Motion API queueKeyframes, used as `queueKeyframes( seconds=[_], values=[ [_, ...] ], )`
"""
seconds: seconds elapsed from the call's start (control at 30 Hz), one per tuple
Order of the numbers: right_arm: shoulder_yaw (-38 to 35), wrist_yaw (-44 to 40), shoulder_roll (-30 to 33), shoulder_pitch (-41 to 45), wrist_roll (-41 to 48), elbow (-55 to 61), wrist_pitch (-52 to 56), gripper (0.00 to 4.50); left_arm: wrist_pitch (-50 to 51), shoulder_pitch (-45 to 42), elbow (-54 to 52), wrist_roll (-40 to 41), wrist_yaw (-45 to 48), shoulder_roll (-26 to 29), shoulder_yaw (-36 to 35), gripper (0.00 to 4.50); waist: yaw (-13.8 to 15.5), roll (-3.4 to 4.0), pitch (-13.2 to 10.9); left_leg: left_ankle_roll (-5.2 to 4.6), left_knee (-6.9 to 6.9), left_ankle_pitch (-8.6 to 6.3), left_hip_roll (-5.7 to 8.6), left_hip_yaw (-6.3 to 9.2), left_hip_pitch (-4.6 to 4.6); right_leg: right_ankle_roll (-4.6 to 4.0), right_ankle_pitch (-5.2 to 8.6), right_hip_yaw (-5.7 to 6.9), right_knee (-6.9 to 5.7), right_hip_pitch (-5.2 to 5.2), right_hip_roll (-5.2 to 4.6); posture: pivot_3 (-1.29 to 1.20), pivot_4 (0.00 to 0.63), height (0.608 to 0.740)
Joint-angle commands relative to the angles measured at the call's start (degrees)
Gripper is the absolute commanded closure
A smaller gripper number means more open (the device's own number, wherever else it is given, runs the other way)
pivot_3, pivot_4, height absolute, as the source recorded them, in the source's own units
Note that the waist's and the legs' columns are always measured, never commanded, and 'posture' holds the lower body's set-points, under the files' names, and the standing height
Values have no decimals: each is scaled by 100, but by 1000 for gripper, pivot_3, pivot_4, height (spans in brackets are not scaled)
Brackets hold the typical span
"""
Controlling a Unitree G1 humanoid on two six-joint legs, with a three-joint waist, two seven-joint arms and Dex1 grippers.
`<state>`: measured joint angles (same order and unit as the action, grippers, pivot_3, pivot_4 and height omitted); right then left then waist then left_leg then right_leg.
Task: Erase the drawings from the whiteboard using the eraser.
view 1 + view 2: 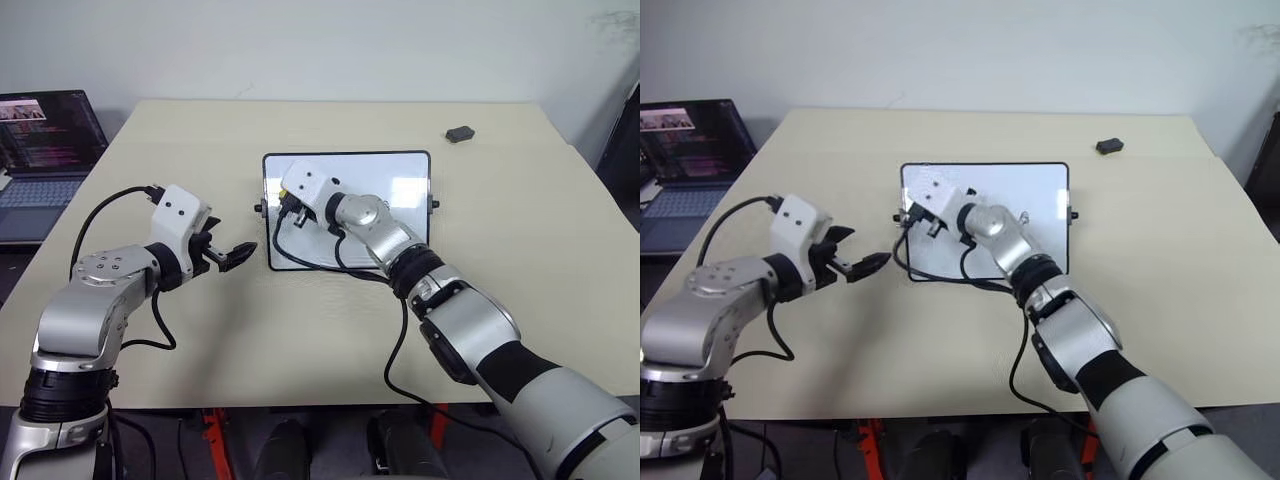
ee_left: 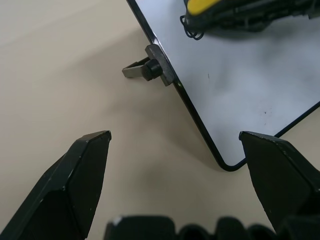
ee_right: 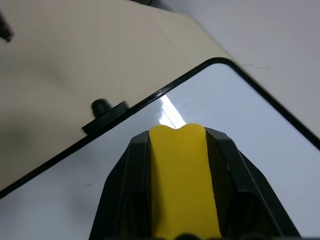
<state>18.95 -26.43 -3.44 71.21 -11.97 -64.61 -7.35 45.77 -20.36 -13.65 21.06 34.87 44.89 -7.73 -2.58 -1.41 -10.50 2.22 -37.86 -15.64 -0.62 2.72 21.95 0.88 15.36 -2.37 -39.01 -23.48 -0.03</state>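
1. The whiteboard (image 1: 400, 190) stood at a slant at the middle of the beige surface (image 1: 300, 330), black knobs at both short sides
2. The right pincer (image 3: 177, 150) was clamped on the yellow eraser (image 3: 181, 175), over the board's left part
3. One dark looped drawing (image 2: 192, 32) showed on the board just beside the eraser
4. The left pincer (image 2: 175, 155) hung with fingers apart and nothing between them, just off the board's near left corner
5. A small dark grey object (image 1: 459, 134) lay near the far right edge; an open laptop (image 1: 40, 150) sat far left
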Motion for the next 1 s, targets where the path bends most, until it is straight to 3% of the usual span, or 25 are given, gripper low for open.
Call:
queueKeyframes(
  seconds=[0.03,0.33,0.57,1.0],
  values=[
    [373,-509,132,-225,-423,-134,22,3356,-152,-28,-48,-94,63,127,-80,0,-10,-1,1,0,0,0,0,1,-6,0,0,1,-2,5,0,0,150,740],
    [-187,445,-17,309,-189,-61,-350,3356,-181,102,3,-165,84,92,-121,0,-17,0,0,10,-5,11,-1,14,-18,-9,-6,11,-7,19,4,0,150,740],
    [-480,677,-201,539,-137,-251,-413,3356,-124,243,-162,-120,46,39,-130,0,-55,0,0,16,6,7,-6,11,9,-11,-4,10,5,-6,3,0,150,740],
    [-95,-356,-284,229,-518,-378,14,3356,-79,312,-272,-91,31,18,-158,0,-66,0,0,19,4,4,-6,11,12,-13,-4,10,-3,-12,2,0,150,740]
  ],
)
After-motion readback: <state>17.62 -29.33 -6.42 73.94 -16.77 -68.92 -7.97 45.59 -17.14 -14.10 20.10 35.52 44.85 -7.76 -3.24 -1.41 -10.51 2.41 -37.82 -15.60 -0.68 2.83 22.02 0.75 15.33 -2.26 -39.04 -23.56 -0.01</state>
